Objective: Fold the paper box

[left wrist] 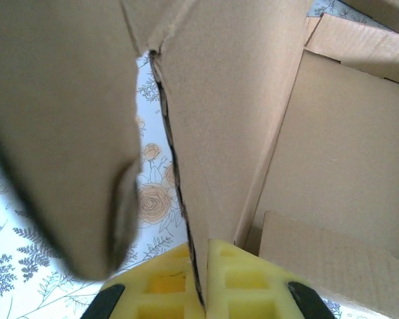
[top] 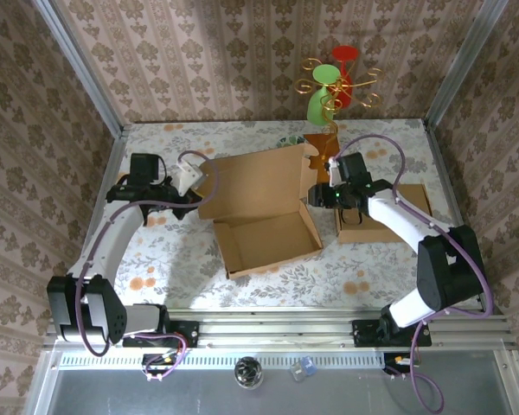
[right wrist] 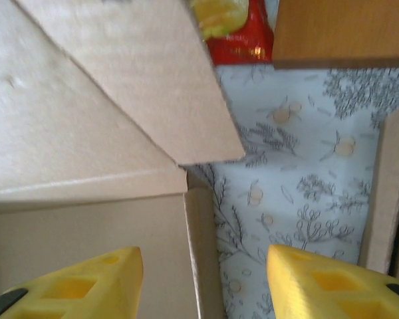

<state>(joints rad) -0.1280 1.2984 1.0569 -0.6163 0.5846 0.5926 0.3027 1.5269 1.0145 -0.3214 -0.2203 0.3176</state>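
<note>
Floral tablecloth [top: 164, 259]; at its far edge, gold wire stand [top: 332, 111] with green cup [top: 319, 104] and red cup [top: 344, 85]

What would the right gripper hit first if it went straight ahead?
Probably the paper box: its side wall's edge stands between the open jaws of the right gripper, with a flap just beyond. Exact depth is unclear.
</note>
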